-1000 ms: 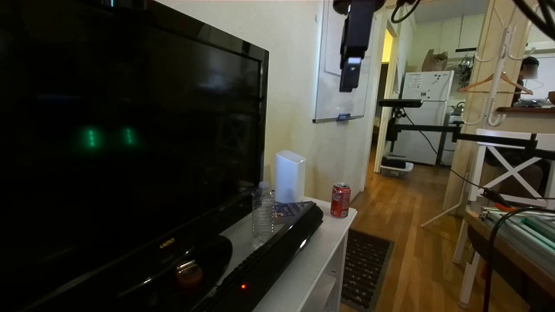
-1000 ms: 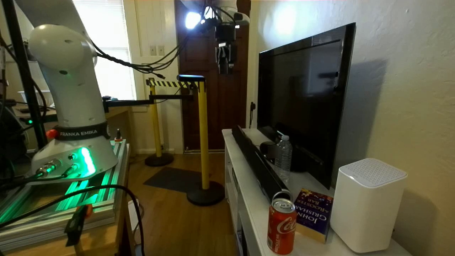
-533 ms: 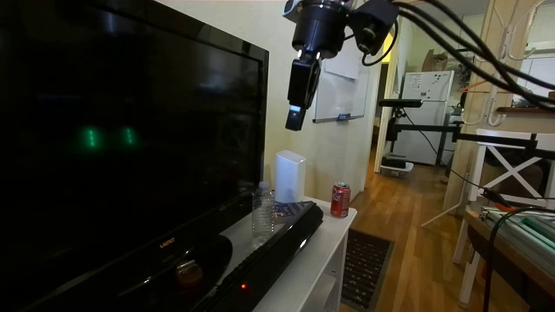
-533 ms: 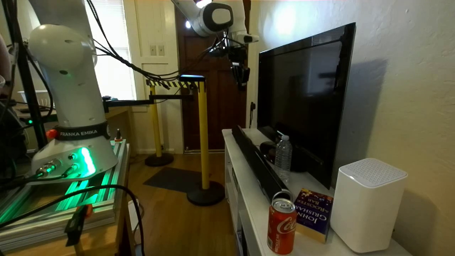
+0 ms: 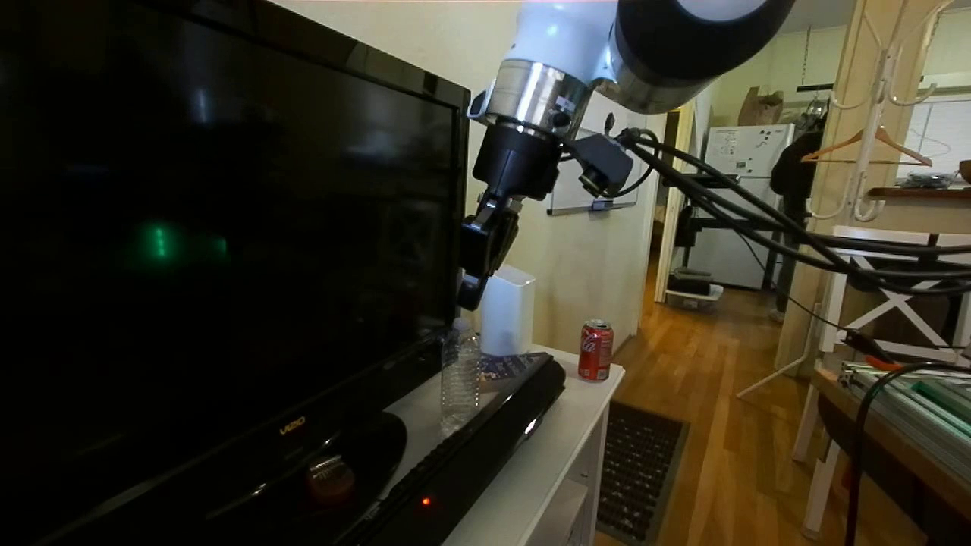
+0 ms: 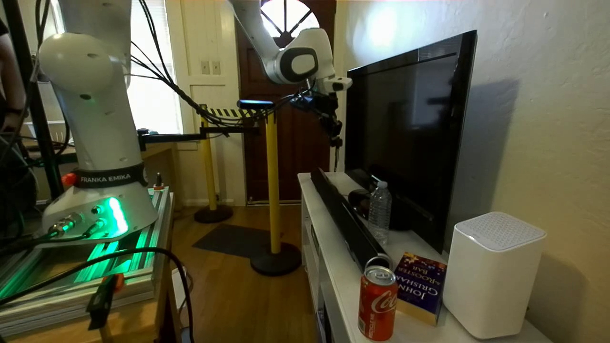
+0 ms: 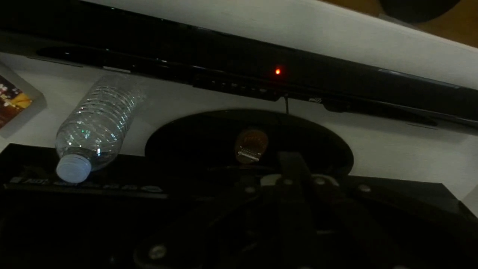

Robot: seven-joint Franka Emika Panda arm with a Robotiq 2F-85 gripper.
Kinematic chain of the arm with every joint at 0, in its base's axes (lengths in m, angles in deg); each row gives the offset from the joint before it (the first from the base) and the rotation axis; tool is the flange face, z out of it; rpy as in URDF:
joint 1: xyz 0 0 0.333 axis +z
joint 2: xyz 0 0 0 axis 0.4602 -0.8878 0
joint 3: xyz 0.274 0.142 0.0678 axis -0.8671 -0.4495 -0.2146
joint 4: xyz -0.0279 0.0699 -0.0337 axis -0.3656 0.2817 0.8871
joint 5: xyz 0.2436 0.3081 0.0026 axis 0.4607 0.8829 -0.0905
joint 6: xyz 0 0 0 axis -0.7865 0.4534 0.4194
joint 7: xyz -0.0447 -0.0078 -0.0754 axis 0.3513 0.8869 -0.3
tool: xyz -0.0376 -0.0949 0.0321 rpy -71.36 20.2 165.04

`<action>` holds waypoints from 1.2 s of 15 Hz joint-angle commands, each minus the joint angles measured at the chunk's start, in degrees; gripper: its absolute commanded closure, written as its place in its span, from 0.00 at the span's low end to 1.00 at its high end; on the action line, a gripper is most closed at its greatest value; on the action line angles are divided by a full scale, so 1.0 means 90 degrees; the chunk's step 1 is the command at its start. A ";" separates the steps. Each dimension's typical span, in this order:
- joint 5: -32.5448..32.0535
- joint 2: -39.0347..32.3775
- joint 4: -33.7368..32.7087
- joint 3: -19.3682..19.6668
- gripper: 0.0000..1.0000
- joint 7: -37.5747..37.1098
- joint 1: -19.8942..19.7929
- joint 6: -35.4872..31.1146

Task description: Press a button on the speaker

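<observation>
The speaker, a long glossy black bar, lies along the white stand in both exterior views. Across the top of the wrist view the speaker shows a red light and, on its edge towards the TV, a strip with small pale marks; single buttons cannot be made out. Above the stand, close to the TV screen, hangs my gripper, tilted downward and apart from the speaker. Dark fingers meet in the wrist view, shut with nothing seen between them.
Behind the speaker stand a clear bottle and the TV. A brown oval object is on the TV's base. Nearer the stand's end are a red can, a book and a white speaker-like box.
My gripper has come down and towards the TV, tilting as it moved, and its jaws have closed. Speaker, bottle, can and book have stayed put.
</observation>
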 commanded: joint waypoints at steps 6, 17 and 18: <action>0.0144 -0.0739 -0.0449 -0.0019 1.00 0.0052 0.0013 -0.0384; 0.0106 -0.2516 -0.1694 0.0067 1.00 -0.0013 0.0082 -0.0542; 0.0047 -0.2642 -0.1798 0.0139 1.00 -0.0048 0.0146 -0.0522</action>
